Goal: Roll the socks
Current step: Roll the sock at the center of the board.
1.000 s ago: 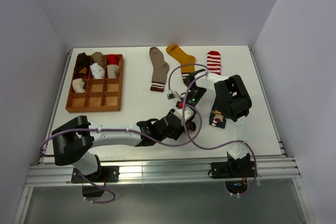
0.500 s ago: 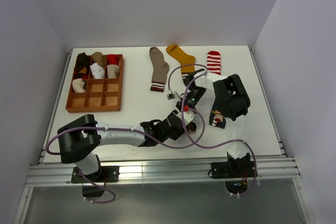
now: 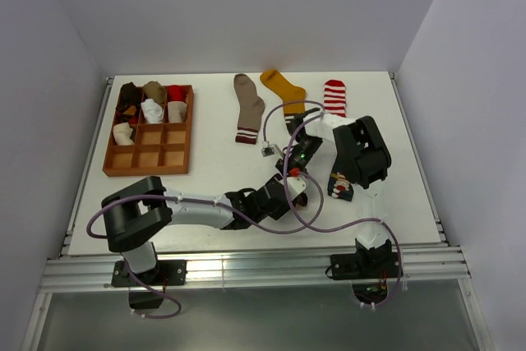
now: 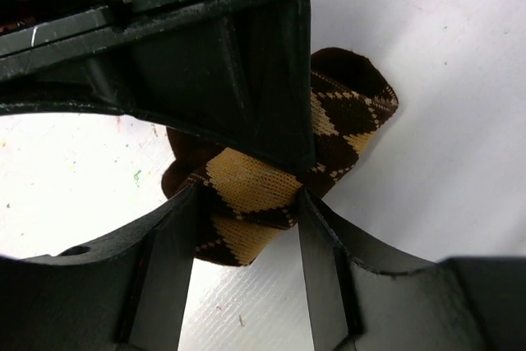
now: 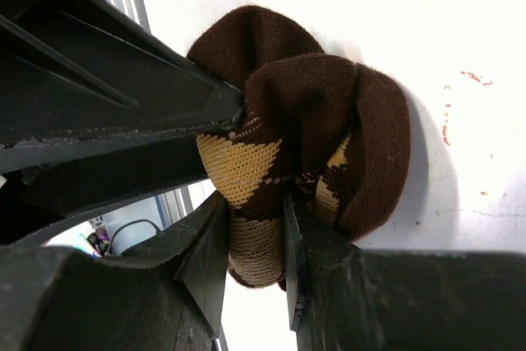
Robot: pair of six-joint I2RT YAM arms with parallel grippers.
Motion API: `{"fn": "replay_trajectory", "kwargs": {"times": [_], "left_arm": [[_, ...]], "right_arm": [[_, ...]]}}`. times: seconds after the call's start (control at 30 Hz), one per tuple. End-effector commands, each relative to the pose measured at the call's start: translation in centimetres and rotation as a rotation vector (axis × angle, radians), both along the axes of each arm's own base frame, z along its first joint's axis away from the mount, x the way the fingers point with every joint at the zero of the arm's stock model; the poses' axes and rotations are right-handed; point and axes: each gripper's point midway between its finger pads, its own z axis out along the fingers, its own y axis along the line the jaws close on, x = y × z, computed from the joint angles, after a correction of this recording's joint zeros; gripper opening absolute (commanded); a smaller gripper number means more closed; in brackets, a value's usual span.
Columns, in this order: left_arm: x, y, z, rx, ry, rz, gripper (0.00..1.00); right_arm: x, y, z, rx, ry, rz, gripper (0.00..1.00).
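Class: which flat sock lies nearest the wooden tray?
The taupe fabric sock, leftmost; the mustard sock and red-striped sock lie further right.

Navy sock (image 3: pixel 340 186) hems argyle sock's (image 4: pixel 255 191) right; open table (image 3: pixel 222 162) toward wooden tray (image 3: pixel 146 172)

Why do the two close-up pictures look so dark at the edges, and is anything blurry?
Left wrist view: the black fingers of the left gripper crowd the lens; the argyle sock looks sharp, the table glares white. Right wrist view: the fingers of the right gripper darken it likewise, edges slightly soft; the sock casts a soft shadow.
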Motion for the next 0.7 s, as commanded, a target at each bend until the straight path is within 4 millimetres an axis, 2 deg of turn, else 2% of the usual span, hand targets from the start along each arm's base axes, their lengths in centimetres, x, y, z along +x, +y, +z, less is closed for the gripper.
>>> {"fn": "replay_trajectory", "kwargs": {"times": [0.0, 0.13, 0.27, 0.43, 0.57, 0.67], "left_arm": [[0.9, -1.0, 0.8, -0.077, 0.012, -0.004, 0.55], [1.0, -0.9, 0.5, -0.098, 0.070, -0.004, 0.52], [0.6, -0.6, -0.7, -0.104, 0.174, -0.007, 0.44], [-0.2, 0.4, -3.0, -0.083, 0.322, -0.010, 0.30], [-0.9, 0.9, -4.5, -0.044, 0.389, 0.003, 0.13], [-1.4, 1.4, -5.7, -0.007, 0.435, 0.017, 0.04]], "right_arm": [[0.9, -1.9, -3.1, -0.091, -0.055, 0.066, 0.28], [1.0, -1.9, -3.1, -0.097, -0.054, 0.061, 0.28], [1.1, -1.8, -3.1, -0.096, -0.055, 0.058, 0.30], [1.1, -1.8, -3.2, -0.099, -0.059, 0.058, 0.32], [1.3, -1.7, -3.1, -0.099, -0.071, 0.046, 0.35], [1.6, -1.6, -2.9, -0.091, -0.103, 0.031, 0.41]]}}
